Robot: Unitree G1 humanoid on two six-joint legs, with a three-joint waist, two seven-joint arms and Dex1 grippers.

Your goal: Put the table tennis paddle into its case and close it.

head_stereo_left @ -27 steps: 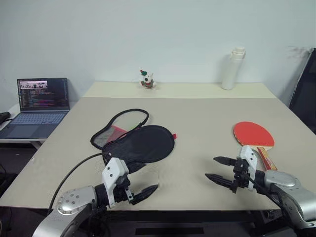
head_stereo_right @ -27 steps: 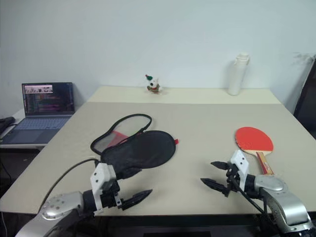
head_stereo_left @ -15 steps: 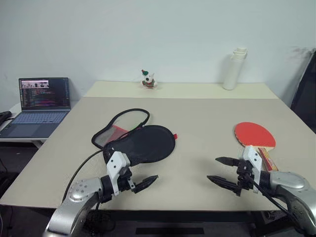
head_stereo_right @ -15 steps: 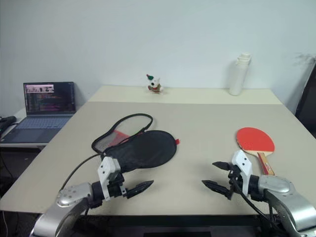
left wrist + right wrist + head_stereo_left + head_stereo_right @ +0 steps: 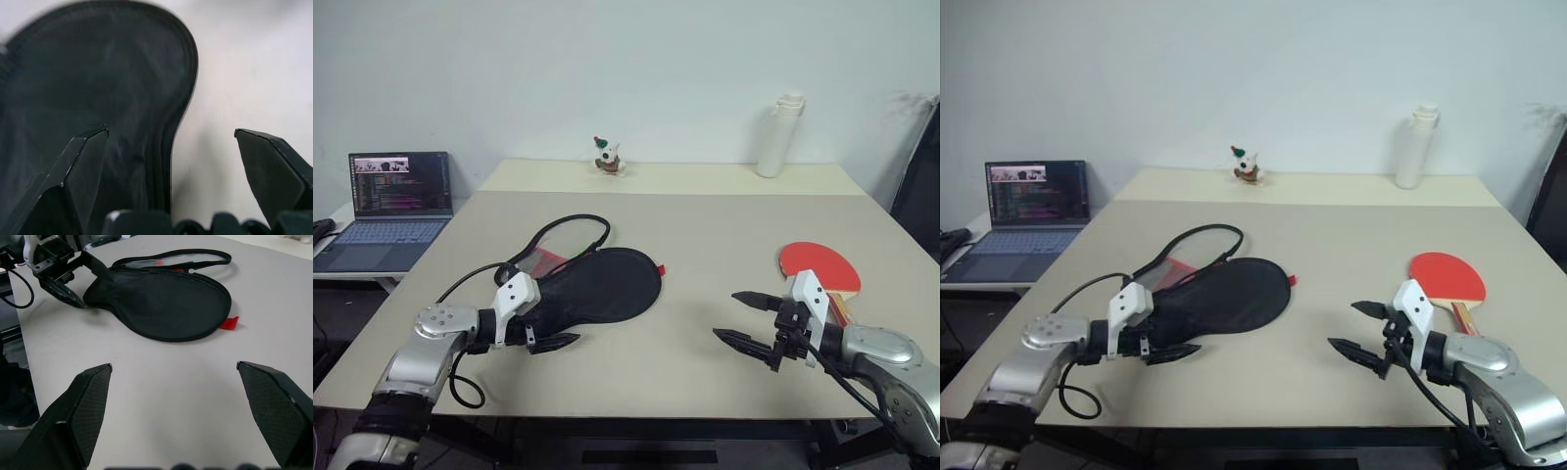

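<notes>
Laptop [image 5: 389,211] open on a side desk, well off to the outer side of the left gripper [image 5: 551,335]. Left gripper low over the beige table [image 5: 705,225], fingers spread apart and holding nothing; it sits at the narrow near end of the case [image 5: 597,286], one finger over the black fabric, the other over bare tabletop just beside the edge; whether a tip touches the cloth, cannot tell. Case lies flat ahead of that gripper, unzipped, its upper flap folded back on the far side with red lining showing; a small red tab [image 5: 659,269] pokes out at its right edge. Small white toy figure [image 5: 606,157] at the far edge of the table, well beyond the case. Right gripper [image 5: 750,317] hovers above bare table, fingers wide apart, empty, pointing toward the case, well apart from it. Table tennis paddle [image 5: 819,267] lies red face up just behind and to the outer side of the right gripper, untouched, outside the case. White bottle [image 5: 775,136] upright at the far right of the table
</notes>
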